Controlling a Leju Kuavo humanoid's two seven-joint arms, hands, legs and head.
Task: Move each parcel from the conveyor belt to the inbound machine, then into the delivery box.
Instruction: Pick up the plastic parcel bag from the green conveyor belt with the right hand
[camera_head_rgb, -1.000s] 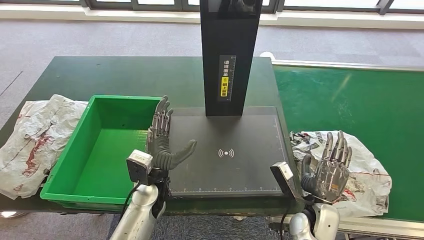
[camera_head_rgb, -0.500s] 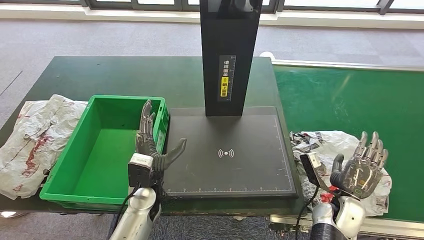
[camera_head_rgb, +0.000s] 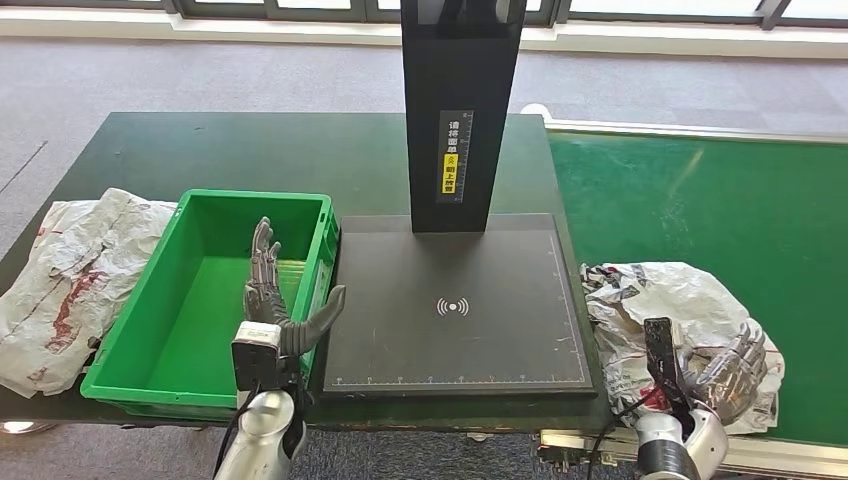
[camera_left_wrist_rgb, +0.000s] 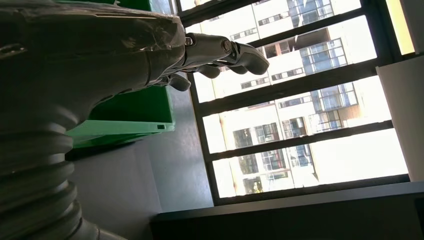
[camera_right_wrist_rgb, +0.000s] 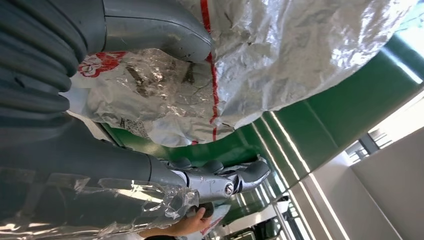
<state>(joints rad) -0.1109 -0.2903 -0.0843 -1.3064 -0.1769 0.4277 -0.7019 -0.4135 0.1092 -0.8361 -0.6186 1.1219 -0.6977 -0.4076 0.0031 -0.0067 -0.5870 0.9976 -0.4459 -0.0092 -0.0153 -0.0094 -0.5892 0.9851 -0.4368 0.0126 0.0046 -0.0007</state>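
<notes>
A crumpled silver-white parcel (camera_head_rgb: 672, 305) with red print lies at the near left end of the green conveyor belt (camera_head_rgb: 700, 190). My right hand (camera_head_rgb: 724, 368) is low at the parcel's near edge, fingers spread and gripping nothing. In the right wrist view the parcel (camera_right_wrist_rgb: 280, 65) lies between the thumb (camera_right_wrist_rgb: 150, 30) and the straight fingers (camera_right_wrist_rgb: 225, 181). The inbound machine is a black plate (camera_head_rgb: 455, 335) with a tall black column (camera_head_rgb: 460, 110). My left hand (camera_head_rgb: 277, 298) stands open and empty over the right wall of the green delivery box (camera_head_rgb: 190, 300).
Another crumpled parcel (camera_head_rgb: 65, 270) lies on the dark table left of the box. The box's inside is bare. In the right wrist view a person's hand (camera_right_wrist_rgb: 186, 226) shows at the picture's edge, beyond my fingers. Windows and grey floor lie behind the table.
My right hand has moved right and sunk down to the parcel's near edge. My left hand has drawn back and left, from the plate's edge to over the box's wall.
</notes>
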